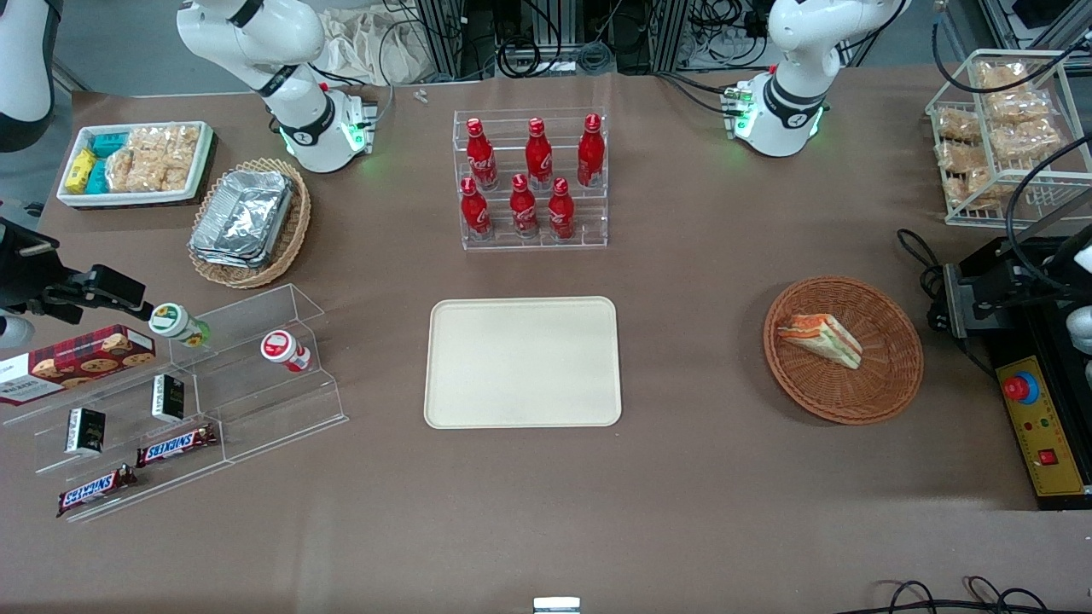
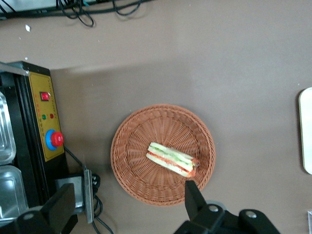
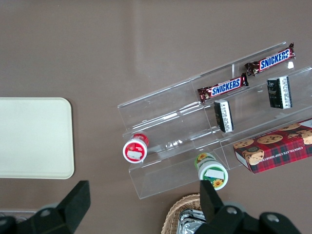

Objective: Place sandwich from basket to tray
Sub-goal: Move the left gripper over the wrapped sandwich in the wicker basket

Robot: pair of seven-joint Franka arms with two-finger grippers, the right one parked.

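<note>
The sandwich (image 1: 821,338), a wrapped white-bread wedge with orange and green layers, lies in the round reddish-brown basket (image 1: 896,375) toward the working arm's end of the table. The cream tray (image 1: 522,362) lies flat and bare at the table's middle, apart from the basket. In the left wrist view my gripper (image 2: 127,200) hangs high above the basket. It is open wide and holds nothing; one finger (image 2: 192,195) shows just past the sandwich (image 2: 171,159). The tray's edge (image 2: 307,131) also shows there.
A black control box with a red button (image 1: 1045,435) stands beside the basket, with cables and a metal plate (image 1: 951,311). A clear rack of red bottles (image 1: 533,179) stands farther back than the tray. A wire rack of snacks (image 1: 998,128), acrylic shelves (image 1: 188,384), a foil-tray basket (image 1: 247,217).
</note>
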